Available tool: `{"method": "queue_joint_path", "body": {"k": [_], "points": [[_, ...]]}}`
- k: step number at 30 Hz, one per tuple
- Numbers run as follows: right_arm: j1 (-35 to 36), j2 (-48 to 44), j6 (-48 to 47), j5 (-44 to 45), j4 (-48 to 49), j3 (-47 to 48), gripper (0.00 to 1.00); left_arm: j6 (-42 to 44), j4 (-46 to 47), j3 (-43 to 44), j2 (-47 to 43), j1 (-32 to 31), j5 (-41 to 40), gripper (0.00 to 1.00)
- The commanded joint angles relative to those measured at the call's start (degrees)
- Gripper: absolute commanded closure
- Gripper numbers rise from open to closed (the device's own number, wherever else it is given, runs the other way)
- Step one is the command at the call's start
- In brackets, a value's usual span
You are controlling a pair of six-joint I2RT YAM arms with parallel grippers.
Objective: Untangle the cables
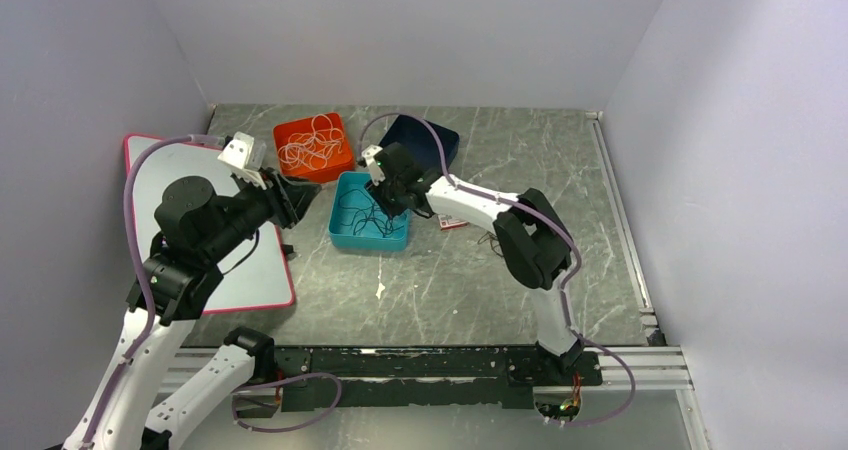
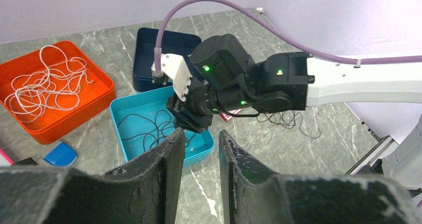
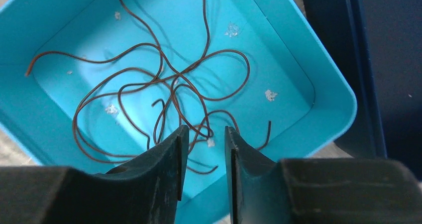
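Right gripper point(image 3: 204, 144): fingers a narrow slot apart, nothing pinched between them. The tips hang just above the near-side strands of the thin dark-brown cable point(image 3: 169, 79), which lies in a loose tangle on the floor of the square teal plastic tray point(image 3: 328, 104).

Left gripper point(image 2: 199, 149): the same narrow gap, empty, held in the air and aimed at the teal tray's near corner.

Edges/room:
- Rectangular navy-blue plastic tray point(image 3: 378, 59) sits just beside the teal tray's far right side.
- Orange plastic tray point(image 1: 300, 130), off the far left corner, holds a coiled white cable point(image 1: 315, 145).
- A second tangle of thin dark wire point(image 2: 288, 119) lies on the grey marbled tabletop point(image 1: 480, 290) beneath the right forearm.
- Bare tabletop runs along the teal tray's near side and out to the right.

Pose:
- Right arm: elbow bent out to the right, forearm running left, wrist pitched down into the tray.
- Left arm: raised over the pink-edged pale board point(image 1: 250, 280), wrist directed right.
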Motion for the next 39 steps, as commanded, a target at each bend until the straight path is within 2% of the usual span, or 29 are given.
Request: {"method": "queue_joint_path", "body": {"k": [1,8,12,14,19,24,29,39], "points": [[0.2,-6.7,0.5,0.9,1.4,-2.1,0.62,0.1,-0.1,-0.4,0.0,0.4,-1.7,0.61],[0.2,-17.6,3.5,1.9,1.5,-10.4,0.55,-0.1,0.8,-1.6,0.7,0.4,-2.4,0.56],[0.1,-27.0,7.1,8.4,0.4,-16.8,0.54,-0.4,1.5,-3.1,0.5,0.4,-2.3,0.56],[-0.4,-31.1,10.0,13.5,-3.1,-19.2,0.53,-0.6,1.9,-3.9,0.4,0.4,-2.0,0.56],[-4.7,-39.1,18.4,21.3,-11.8,-25.2,0.53,-1.4,3.3,-5.5,0.4,0.4,-0.7,0.56],[-12.2,-44.5,22.7,20.0,-14.1,-30.5,0.53,-1.8,4.3,-5.6,1.3,0.4,1.0,0.57],[-14.2,-42.3,23.1,20.9,-13.9,-32.7,0.53,-1.8,4.4,-5.4,1.7,0.4,1.5,0.58],[-19.2,-31.3,19.6,17.6,-5.6,-31.5,0.56,-3.0,5.4,-5.8,2.1,0.4,2.4,0.58]]}}
